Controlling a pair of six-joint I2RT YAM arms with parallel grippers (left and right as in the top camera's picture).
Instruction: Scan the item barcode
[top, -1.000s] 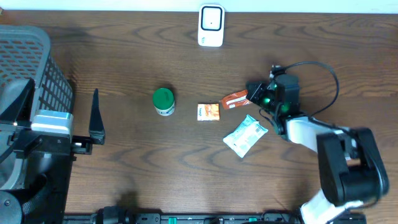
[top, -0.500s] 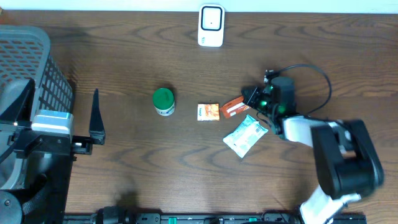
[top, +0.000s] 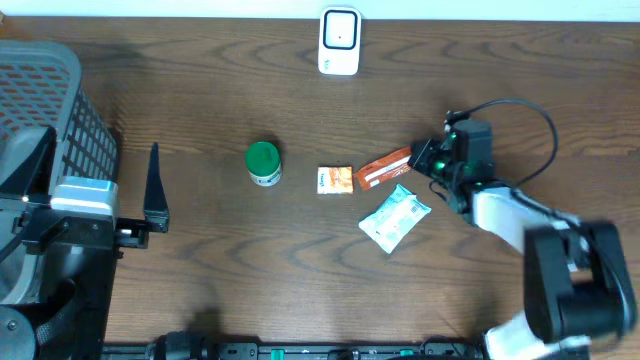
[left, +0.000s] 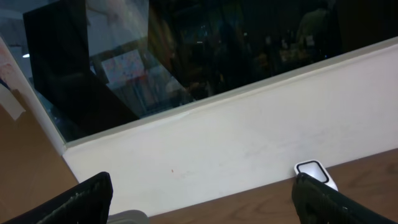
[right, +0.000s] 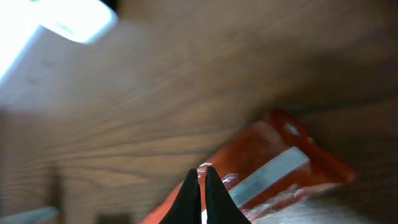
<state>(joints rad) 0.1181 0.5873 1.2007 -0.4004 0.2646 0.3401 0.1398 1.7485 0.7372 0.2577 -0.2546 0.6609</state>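
- Currently the right pincer (top: 428, 158) is fully closed, its two black tips pressed together on the edge of the red-orange packet (top: 385, 168); the right wrist view shows the fingertips (right: 190, 186) pinching the wrapper beside its pale stripe.
- That packet sits toward 3 o'clock from the middle of the table (top: 200, 290), lying slantwise, with its 2 o'clock end in the pincer and its other end pointing to 8 o'clock.
- Whether the packet rests on the wood or is raised off it cannot be told from these views.
- At the packet's 8 o'clock end, just beside it, lies a small orange sachet (top: 335, 179).
- At the packet's 6 o'clock, near it but apart, lies a white-and-green pouch (top: 394, 218).
- A green-lidded jar (top: 263, 162) stands upright at 9 o'clock from the sachet, a short way off.
- The white scanner (top: 340, 40) stands at the table's 12 o'clock edge, well apart from the packet.
- The left pincer (left: 202, 186) hangs at the 9 o'clock side with its fingers spread wide and nothing between them, next to a grey mesh basket (top: 45, 85).
- In the left wrist view, the scanner shows small at 4 o'clock in front of a white wall.
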